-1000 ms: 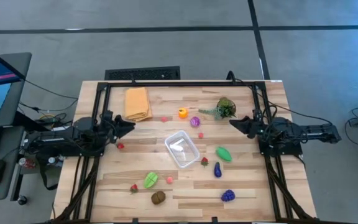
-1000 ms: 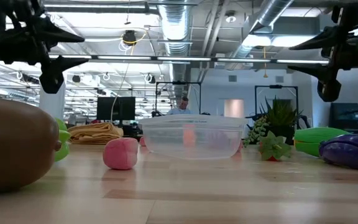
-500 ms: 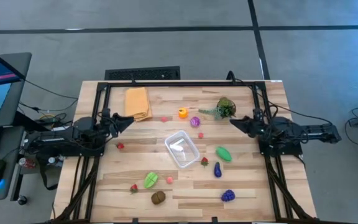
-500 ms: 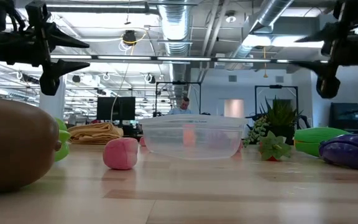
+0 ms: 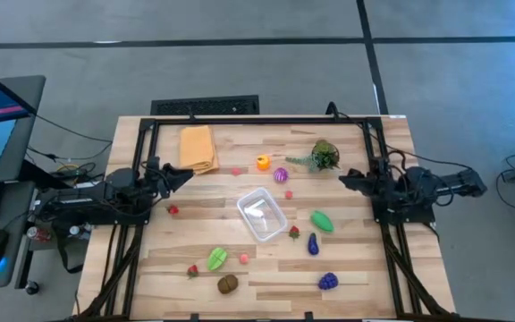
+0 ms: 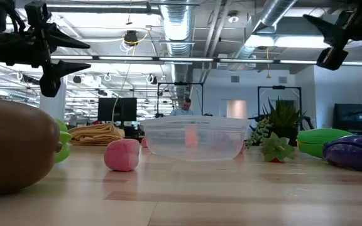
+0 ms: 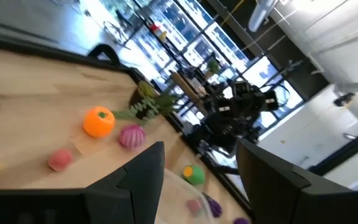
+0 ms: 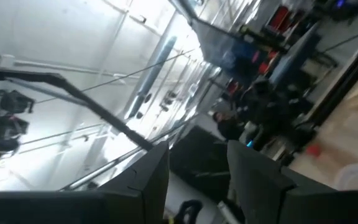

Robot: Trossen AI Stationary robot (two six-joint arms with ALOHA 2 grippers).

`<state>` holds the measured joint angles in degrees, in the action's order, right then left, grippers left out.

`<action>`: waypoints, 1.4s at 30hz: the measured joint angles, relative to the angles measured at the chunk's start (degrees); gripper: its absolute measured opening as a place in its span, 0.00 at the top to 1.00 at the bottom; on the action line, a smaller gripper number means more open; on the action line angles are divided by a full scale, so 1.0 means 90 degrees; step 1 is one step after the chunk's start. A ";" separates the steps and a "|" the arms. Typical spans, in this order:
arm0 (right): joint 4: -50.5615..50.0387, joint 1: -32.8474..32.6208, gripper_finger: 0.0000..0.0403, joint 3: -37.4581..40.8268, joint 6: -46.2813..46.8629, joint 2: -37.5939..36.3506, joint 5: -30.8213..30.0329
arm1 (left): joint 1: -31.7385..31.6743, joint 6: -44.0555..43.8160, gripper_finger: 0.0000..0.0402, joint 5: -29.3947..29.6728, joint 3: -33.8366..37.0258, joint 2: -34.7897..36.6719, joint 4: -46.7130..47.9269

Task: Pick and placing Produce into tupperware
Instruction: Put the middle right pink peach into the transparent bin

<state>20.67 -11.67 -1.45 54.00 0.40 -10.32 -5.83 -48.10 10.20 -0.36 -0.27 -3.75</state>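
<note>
The clear tupperware [image 5: 261,215] [image 6: 195,138] sits mid-table on its base and holds nothing. Toy produce lies scattered around it: an orange piece [image 5: 263,163], a purple one [image 5: 281,174], a green one [image 5: 321,220], a blue-purple one [image 5: 313,243], purple grapes [image 5: 328,282], a brown one [image 5: 228,283], a green one [image 5: 216,258] and small red and pink pieces. My left gripper [image 5: 187,176] [image 7: 197,149] hovers open above the table's left side. My right gripper [image 5: 343,177] [image 8: 197,149] hovers open at the right side, tipped upward.
A folded orange-yellow cloth [image 5: 198,148] lies at the far left. A leafy plant sprig [image 5: 322,156] lies at the far right, close to my right gripper. A black frame [image 5: 257,119] borders the table. Bare wood lies between the cloth and the tupperware.
My right gripper has drawn back a little toward the table's right edge, risen and tipped its fingers upward. No produce and no container has moved.
</note>
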 joint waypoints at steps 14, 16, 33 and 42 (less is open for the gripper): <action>-0.1462 -0.1064 0.67 -0.1486 -0.1479 0.0740 -0.0535 | 0.0001 -0.0297 0.53 -0.0267 0.0000 0.0002 0.0060; -0.2239 -0.1189 0.69 -0.1828 -0.1304 0.0927 -0.0536 | -0.0004 -0.0026 0.53 0.0011 0.0000 0.0000 0.0023; -0.6817 -0.2049 0.76 -0.3886 -0.0054 0.3929 -0.1078 | -0.0002 0.0194 0.53 0.0231 0.0000 0.0002 -0.0007; -0.5863 -0.2033 0.76 -0.3895 -0.1002 0.5730 -0.1145 | -0.0002 0.0452 0.53 0.0245 0.0000 0.0002 -0.0007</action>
<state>-32.10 -29.97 -36.51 44.98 51.98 -20.62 -5.85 -44.04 12.40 -0.36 -0.25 -3.81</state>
